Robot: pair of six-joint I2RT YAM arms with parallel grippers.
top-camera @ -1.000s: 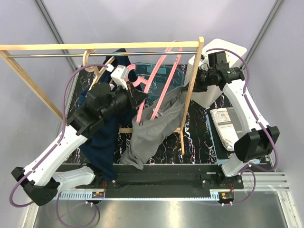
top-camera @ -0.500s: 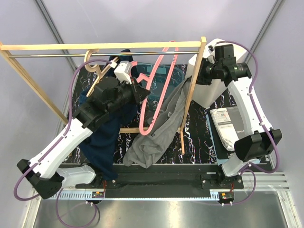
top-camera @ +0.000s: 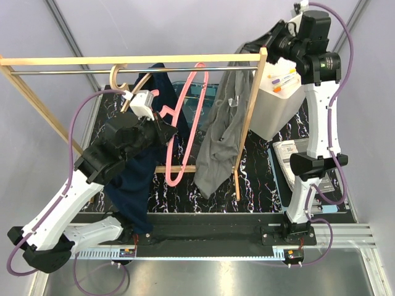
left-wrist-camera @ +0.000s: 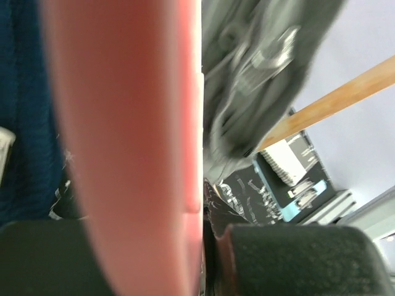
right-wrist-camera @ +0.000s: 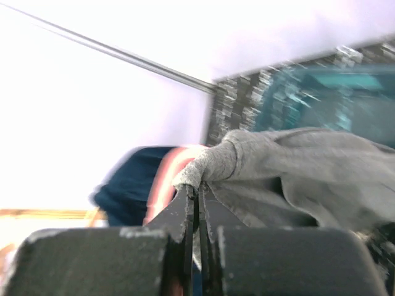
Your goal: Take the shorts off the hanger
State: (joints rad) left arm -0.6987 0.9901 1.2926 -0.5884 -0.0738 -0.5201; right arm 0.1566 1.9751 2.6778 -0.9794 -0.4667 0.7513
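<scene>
Above the dark marbled table (top-camera: 259,185), the right gripper (right-wrist-camera: 196,192) pinches the grey shorts (top-camera: 222,135), seemingly free of the pink hanger (top-camera: 182,132) clamped by the left gripper (top-camera: 173,127); next, set them down, then free the navy shorts (top-camera: 133,185).

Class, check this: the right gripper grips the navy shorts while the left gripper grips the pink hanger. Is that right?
Not quite: the right gripper grips the grey shorts, as the right wrist view shows. The left gripper does grip the pink hanger.
</scene>
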